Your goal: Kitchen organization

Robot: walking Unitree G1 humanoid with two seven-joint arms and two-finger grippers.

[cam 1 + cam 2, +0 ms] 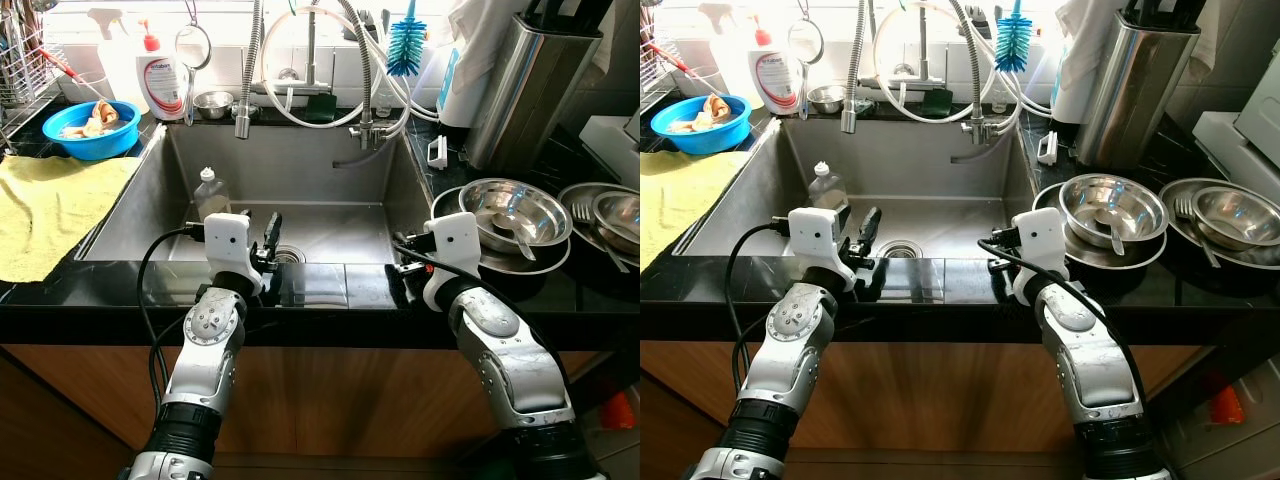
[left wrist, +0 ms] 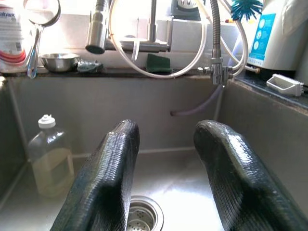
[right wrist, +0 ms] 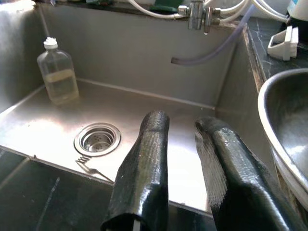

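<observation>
Both grippers hover over the front edge of a steel sink (image 1: pixel 180 150). My left gripper (image 1: pixel 270 236) is open and empty, its fingers (image 2: pixel 113 163) pointing over the drain (image 2: pixel 142 216). My right gripper (image 3: pixel 182 120) is also open with nothing in it, near the sink's front right corner. A clear bottle (image 1: pixel 208 192) of pale liquid stands in the sink's back left corner. A fork (image 3: pixel 89 166) lies on the sink floor beside the drain (image 3: pixel 98 138). On the right counter, stacked steel bowls (image 1: pixel 515 215) hold a spoon (image 1: pixel 520 240), close to my right gripper.
More steel dishes with a fork (image 1: pixel 610 220) sit far right. A tall steel holder (image 1: pixel 530 80) stands behind them. On the left are a yellow cloth (image 1: pixel 50 205), a blue bowl (image 1: pixel 92 128) and a detergent bottle (image 1: pixel 165 80). Faucet hoses (image 1: pixel 300 60) and a blue brush (image 1: pixel 405 45) hang over the sink's back.
</observation>
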